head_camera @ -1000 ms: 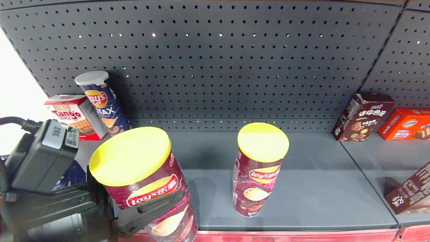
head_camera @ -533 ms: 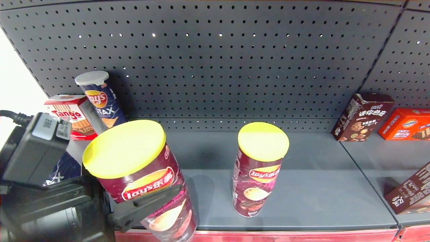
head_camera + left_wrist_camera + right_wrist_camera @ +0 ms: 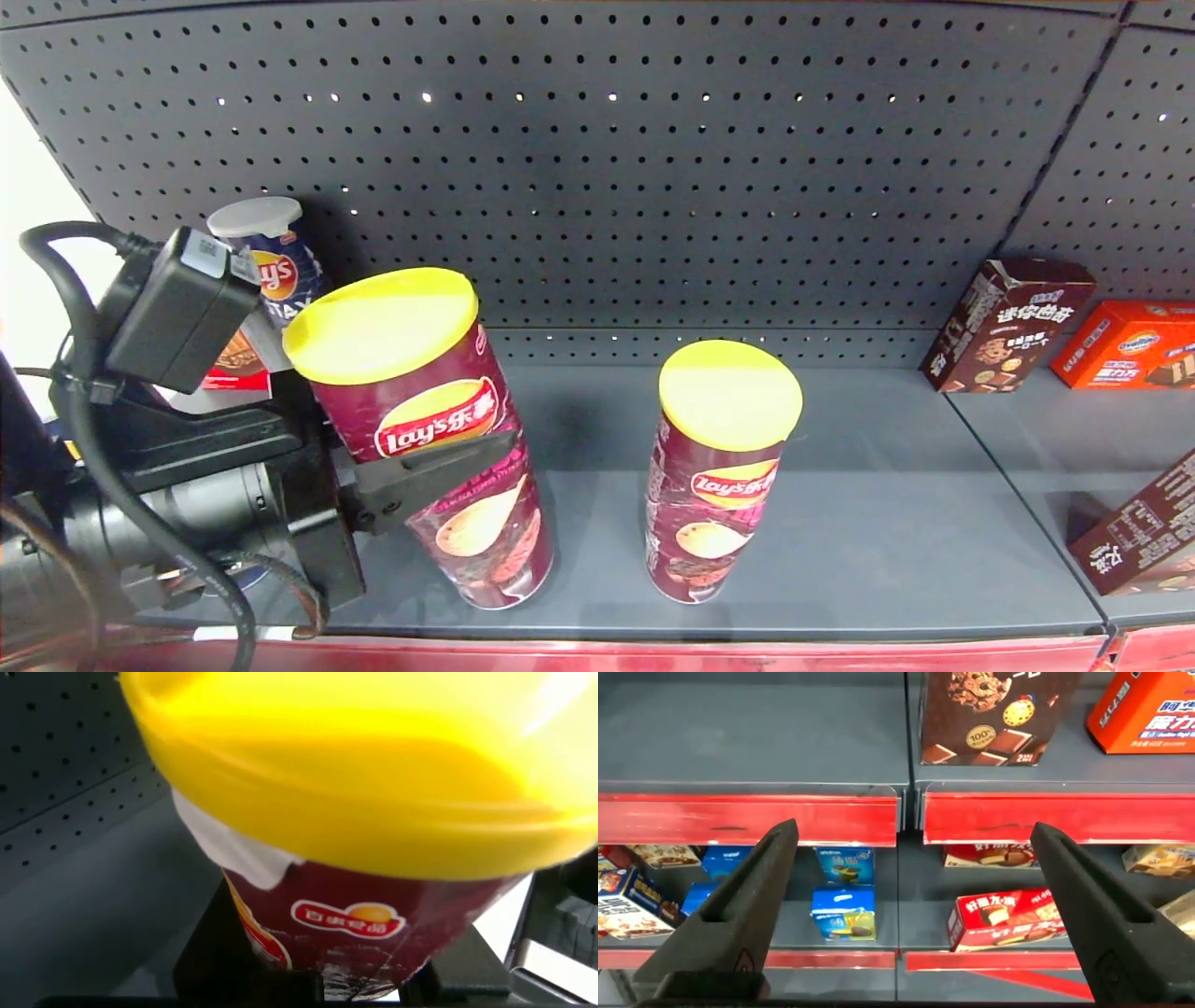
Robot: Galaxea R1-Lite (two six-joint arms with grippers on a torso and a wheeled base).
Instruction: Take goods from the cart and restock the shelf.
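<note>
My left gripper (image 3: 448, 443) is shut on a maroon chip can with a yellow lid (image 3: 411, 373). The can leans slightly left, and its base is down at the grey shelf (image 3: 887, 523) near the front edge; I cannot tell if it rests there. A second, matching can (image 3: 719, 467) stands upright on the shelf just to the right, apart from the held one. In the left wrist view the yellow lid (image 3: 355, 765) is close up, with dark fingers (image 3: 220, 961) on either side of the can body. My right gripper (image 3: 920, 919) is open, below shelf level, facing the red shelf edges (image 3: 747, 819).
At the back left stand a blue can with a grey lid (image 3: 271, 252) and a wafer box (image 3: 233, 359). A brown cookie box (image 3: 1013, 322), an orange box (image 3: 1130, 341) and another brown box (image 3: 1144, 537) sit at the right. Bare shelf lies right of the cans.
The left arm has carried the can up and inward over the shelf, away from the front edge. The can now stands straighter. The other can has not moved.
</note>
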